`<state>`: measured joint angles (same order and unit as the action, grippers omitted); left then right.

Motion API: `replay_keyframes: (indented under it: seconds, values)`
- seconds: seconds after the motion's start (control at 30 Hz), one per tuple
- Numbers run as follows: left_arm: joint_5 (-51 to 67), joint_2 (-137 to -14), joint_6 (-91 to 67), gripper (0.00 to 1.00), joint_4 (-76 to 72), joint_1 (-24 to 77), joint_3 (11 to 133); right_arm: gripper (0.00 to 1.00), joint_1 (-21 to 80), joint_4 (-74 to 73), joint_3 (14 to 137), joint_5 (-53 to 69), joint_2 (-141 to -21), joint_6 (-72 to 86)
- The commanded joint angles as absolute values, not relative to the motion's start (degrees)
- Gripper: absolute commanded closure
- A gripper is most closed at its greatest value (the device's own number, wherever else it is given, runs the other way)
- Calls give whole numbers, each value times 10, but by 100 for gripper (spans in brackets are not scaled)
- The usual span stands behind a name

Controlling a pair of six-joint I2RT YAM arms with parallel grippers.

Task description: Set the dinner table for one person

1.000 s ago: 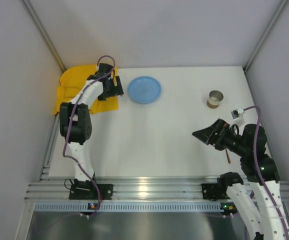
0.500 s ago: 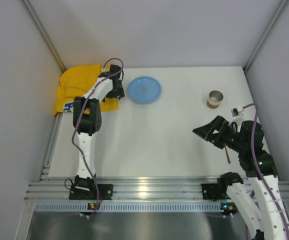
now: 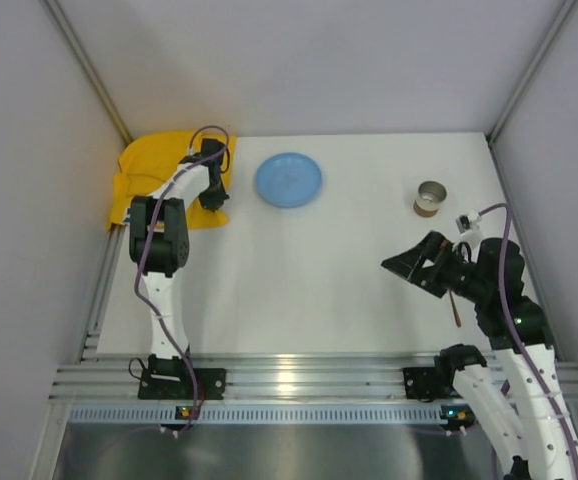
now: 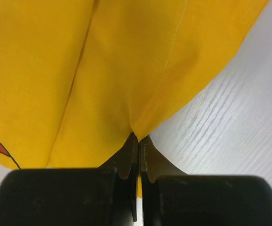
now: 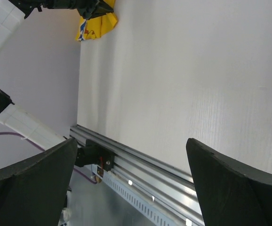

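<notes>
The dinner table (image 3: pixel 349 260) is a wide white top. At its far left corner lies a crumpled yellow cloth mat (image 3: pixel 154 170). My left gripper (image 3: pixel 213 200) sits at the mat's right edge and is shut on a fold of it. The left wrist view shows the closed fingertips (image 4: pixel 135 141) pinching the yellow cloth (image 4: pixel 103 70) just above the white surface. A blue plate (image 3: pixel 288 179) rests right of the mat. My right gripper (image 3: pixel 409 268) hovers open over the table's right side, holding nothing, its fingers (image 5: pixel 230 183) spread wide.
A small metal-rimmed cup (image 3: pixel 430 197) stands at the far right. A thin brown utensil (image 3: pixel 456 310) lies under the right arm. Grey walls enclose the table on three sides. An aluminium rail (image 3: pixel 299 375) runs along the near edge.
My left gripper came down onto the mat's right edge and went from open to shut on the cloth. The right arm barely shifted.
</notes>
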<state>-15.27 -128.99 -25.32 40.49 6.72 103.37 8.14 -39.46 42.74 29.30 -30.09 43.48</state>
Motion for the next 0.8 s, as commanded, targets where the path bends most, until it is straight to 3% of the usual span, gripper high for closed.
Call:
replay_keyframes:
  seconds: [0.0, 0.3, 0.4, 0.6, 0.77]
  values:
    - [-162, -1260, -241, 100, 468, 56, 958, 0, 84, -372, 436, 333, -315, 421]
    - [-150, -1042, -230, 100, 474, 81, 733, 0, 84, -429, 438, 347, -278, 390]
    - [-137, -985, -244, 100, 475, 145, 667, 0, 85, -448, 432, 344, -258, 385]
    - [-120, -961, -330, 100, 508, 308, 653, 0, 84, -476, 421, 338, -228, 381]
    - [-114, -1018, -383, 100, 531, 432, 705, 0, 84, -498, 431, 323, -226, 373]
